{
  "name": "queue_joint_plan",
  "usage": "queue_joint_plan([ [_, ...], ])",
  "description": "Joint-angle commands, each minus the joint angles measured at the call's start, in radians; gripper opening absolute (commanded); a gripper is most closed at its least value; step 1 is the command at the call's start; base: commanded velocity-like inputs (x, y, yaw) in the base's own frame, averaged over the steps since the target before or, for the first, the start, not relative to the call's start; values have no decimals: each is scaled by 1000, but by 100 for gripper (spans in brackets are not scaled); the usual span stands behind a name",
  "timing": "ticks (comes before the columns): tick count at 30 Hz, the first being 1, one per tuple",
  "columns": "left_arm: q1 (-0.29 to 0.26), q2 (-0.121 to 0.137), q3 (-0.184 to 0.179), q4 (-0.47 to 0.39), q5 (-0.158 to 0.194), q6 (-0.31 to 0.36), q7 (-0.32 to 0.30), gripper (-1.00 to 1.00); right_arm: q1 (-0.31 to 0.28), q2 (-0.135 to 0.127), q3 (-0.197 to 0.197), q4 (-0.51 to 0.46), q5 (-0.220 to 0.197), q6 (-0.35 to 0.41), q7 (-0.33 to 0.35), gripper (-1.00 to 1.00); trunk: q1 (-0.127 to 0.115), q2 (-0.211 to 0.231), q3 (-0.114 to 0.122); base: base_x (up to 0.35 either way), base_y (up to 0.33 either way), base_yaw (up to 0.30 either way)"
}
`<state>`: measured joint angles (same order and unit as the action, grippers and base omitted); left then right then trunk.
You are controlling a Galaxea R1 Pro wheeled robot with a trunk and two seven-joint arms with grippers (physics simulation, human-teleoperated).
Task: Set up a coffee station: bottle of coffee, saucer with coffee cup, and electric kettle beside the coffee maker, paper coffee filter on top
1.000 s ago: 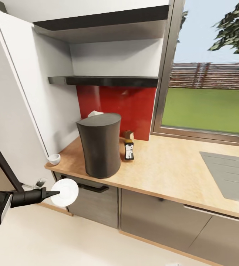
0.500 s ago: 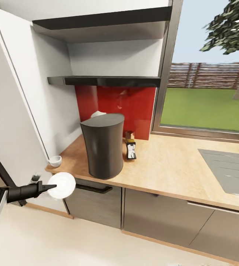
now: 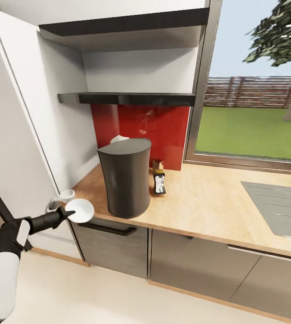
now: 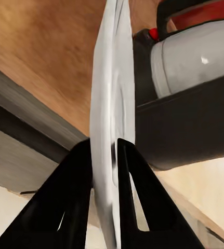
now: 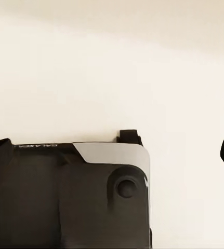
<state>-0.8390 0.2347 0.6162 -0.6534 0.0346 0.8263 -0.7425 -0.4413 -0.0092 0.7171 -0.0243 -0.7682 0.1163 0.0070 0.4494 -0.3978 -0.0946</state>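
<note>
The dark-grey coffee maker [image 3: 125, 177] stands on the beige countertop [image 3: 199, 202]. The white electric kettle peeks up behind its top. The bottle of coffee [image 3: 158, 182] stands just right of it. The white coffee cup [image 3: 66, 195] sits at the counter's left corner. My left gripper [image 3: 67, 211] is shut on the rim of the white saucer [image 3: 81, 209], which hangs at the counter's front edge beside the cup. In the left wrist view both fingers [image 4: 79, 179] pinch the saucer [image 4: 110, 98] edge-on, near the coffee maker [image 4: 195, 129]. The black kitchen shelf [image 3: 127, 97] is bare. My right gripper [image 5: 113, 150] stands open over the floor.
A tall white panel [image 3: 24, 117] walls off the counter's left end. A red backsplash [image 3: 159, 128] and a large window [image 3: 253, 99] lie behind. A grey sink [image 3: 278, 207] is set in at the right. Grey cabinet fronts [image 3: 186, 256] are below.
My left gripper has lifted the saucer from below the counter's edge to its level, close to the cup, and tilted it flatter. The head camera shifted slightly early on.
</note>
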Motion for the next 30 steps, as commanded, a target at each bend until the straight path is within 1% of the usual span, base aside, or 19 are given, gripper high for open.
queue_joint_plan([
  [1, -2, -1, 3, -1, 23, 7, 23, -100, -1, -1, 8, -2, -18, 5, 1, 100, 1, -2, -2, 0, 0, 0],
  [2, -3, -1, 3, -1, 52, 6, 53, -100, -1, -1, 8, -2, -27, 5, 1, 100, 1, -2, -2, 0, 0, 0],
  [4, -11, -2, 2, -1, 91, 5, 88, -100, 0, -1, 8, -2, -32, 5, 1, 100, 1, -2, -2, 0, 0, 0],
  [5, -20, -3, 2, -1, 113, 4, 116, -100, 0, -1, 8, -2, -34, 5, 2, 100, 1, -2, -2, 0, 0, 0],
  [7, -31, -10, 2, -2, 137, 3, 158, -100, 0, 0, 8, -2, -35, 5, 4, 100, 1, -2, -2, 0, 0, 0],
  [9, -41, -23, 2, -2, 153, 2, 174, -100, 0, 0, 8, -2, -35, 4, 5, 100, 1, -2, -2, 0, 0, 0],
  [10, -47, -34, 2, -2, 162, 2, 181, -100, 0, 1, 8, -2, -35, 2, 5, 100, 1, -2, -2, 0, 0, 0],
  [12, -39, -45, 13, -13, 175, -1, 191, -100, 11, 10, 8, -3, -36, -10, 6, 100, 1, -2, -2, 0, 0, 0],
  [14, -39, -56, 25, -24, 188, 0, 203, -100, 22, 11, 8, -3, -36, -20, 5, 100, 1, -2, -2, 0, 0, 0],
  [15, -39, -62, 21, -18, 195, 1, 197, -100, 28, 12, 8, -2, -36, -16, 5, 100, 1, -2, -2, 0, 0, 0],
  [18, -39, -55, 23, -7, 206, -2, 182, -100, 45, 12, 8, -3, -36, -27, 5, 100, 1, -2, -2, 0, 0, 0],
  [23, -40, -56, 25, -8, 238, -22, 193, -100, 50, 8, 8, -2, -36, -50, 3, 100, 1, -2, -2, 0, 0, 0],
  [30, -40, -80, 27, -9, 280, -58, 232, -100, 59, 6, 8, -2, -36, -52, 1, 100, 1, -2, -2, 1, 0, 0],
])
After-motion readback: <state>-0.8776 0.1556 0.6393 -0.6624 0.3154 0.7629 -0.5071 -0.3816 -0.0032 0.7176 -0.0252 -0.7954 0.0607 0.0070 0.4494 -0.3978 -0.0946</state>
